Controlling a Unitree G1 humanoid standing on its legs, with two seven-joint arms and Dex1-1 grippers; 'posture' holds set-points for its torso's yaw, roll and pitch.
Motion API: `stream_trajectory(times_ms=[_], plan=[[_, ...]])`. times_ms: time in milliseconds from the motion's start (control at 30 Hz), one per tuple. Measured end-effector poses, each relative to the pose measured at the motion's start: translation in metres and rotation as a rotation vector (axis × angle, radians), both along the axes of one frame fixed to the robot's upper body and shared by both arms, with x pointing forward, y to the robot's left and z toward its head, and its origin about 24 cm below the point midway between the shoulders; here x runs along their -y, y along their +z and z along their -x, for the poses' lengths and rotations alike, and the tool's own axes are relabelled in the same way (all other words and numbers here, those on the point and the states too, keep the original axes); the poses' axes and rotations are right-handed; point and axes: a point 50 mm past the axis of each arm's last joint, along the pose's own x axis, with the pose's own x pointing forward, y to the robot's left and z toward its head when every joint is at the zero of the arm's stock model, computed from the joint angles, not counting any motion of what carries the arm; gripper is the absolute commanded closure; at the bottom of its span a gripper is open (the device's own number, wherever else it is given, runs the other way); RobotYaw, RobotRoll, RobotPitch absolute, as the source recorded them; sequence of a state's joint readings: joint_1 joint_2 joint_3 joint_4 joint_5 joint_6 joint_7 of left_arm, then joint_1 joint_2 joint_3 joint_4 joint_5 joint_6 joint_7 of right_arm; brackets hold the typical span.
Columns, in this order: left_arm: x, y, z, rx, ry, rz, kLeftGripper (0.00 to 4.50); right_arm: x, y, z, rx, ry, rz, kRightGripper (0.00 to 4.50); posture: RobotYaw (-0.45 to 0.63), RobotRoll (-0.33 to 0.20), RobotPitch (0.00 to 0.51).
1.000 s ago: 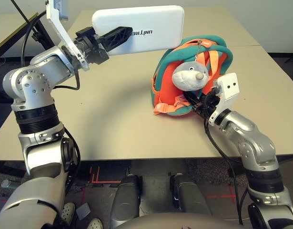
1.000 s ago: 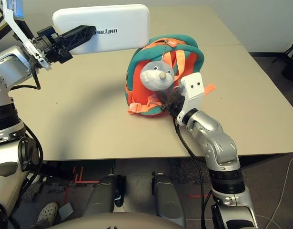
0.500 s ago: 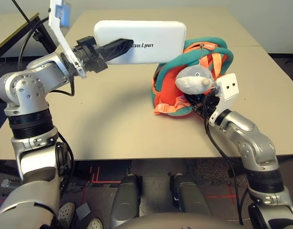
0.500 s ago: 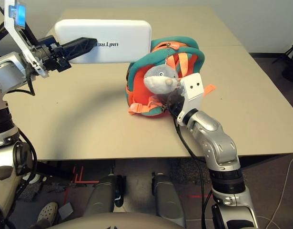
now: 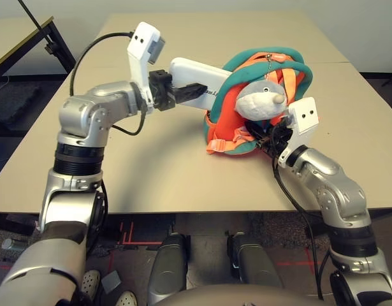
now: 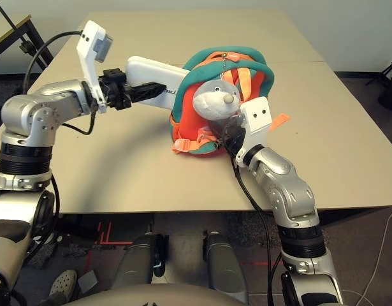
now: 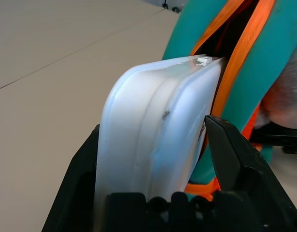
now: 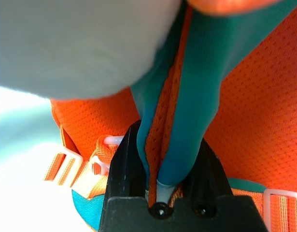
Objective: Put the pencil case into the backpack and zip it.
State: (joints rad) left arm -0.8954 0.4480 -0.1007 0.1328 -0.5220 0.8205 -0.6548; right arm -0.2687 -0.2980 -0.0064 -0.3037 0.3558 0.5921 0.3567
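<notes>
The orange backpack [image 5: 222,126] with teal trim stands on the table right of centre, its opening facing left. The white pencil case [image 5: 194,71] lies nearly level, its right end inside that opening [image 7: 220,72]. My left gripper [image 5: 197,90] is shut on the case's left half, with black fingers [image 7: 224,150] on both flat sides. My right gripper [image 5: 269,136] is shut on the backpack's teal and orange edge [image 8: 187,121] at its lower front right. A grey-white plush charm [image 5: 262,101] hangs over the backpack's front.
The beige table [image 5: 151,166] has bare room left of and in front of the backpack. A seam [image 5: 358,62] joins a second table at the back. A dark-framed table [image 5: 20,38] stands at the far left. Light orange straps [image 5: 220,144] trail at the backpack's base.
My left arm has swung down and to the right, and the pencil case's end has gone from above the backpack into its opening. The plush charm has swung a little.
</notes>
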Motion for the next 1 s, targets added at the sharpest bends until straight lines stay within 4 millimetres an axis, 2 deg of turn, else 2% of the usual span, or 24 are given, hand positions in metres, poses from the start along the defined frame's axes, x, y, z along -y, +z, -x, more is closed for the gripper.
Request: stream_trajectory(times_ms=[133, 200, 267, 500, 700, 1000], plan=[[0.014, -0.013, -0.01, -0.005, 0.018, 0.021, 1.31, -0.003, -0.001, 0.0, 0.0, 0.007, 0.0, 3.73, -0.08, 0.0, 0.111], [0.014, -0.012, -0.011, 0.003, 0.027, 0.016, 0.56, -0.004, -0.001, 0.0, -0.002, 0.01, 0.001, 3.73, -0.08, 0.0, 0.112], [0.009, -0.009, -0.012, 0.008, 0.043, 0.026, 0.04, -0.005, -0.001, 0.0, -0.001, 0.014, 0.002, 3.73, -0.08, 0.0, 0.113], [-0.026, 0.024, -0.002, 0.07, 0.101, 0.079, 0.0, -0.006, -0.003, -0.001, -0.009, 0.021, 0.004, 3.73, -0.07, 0.0, 0.114], [-0.048, 0.042, 0.011, 0.079, 0.133, 0.106, 0.0, -0.007, -0.004, -0.002, -0.013, 0.026, 0.004, 3.73, -0.05, 0.0, 0.114], [-0.053, 0.035, 0.019, 0.031, 0.132, 0.133, 0.0, -0.008, -0.002, -0.004, -0.003, 0.041, 0.006, 3.73, -0.05, 0.0, 0.108]])
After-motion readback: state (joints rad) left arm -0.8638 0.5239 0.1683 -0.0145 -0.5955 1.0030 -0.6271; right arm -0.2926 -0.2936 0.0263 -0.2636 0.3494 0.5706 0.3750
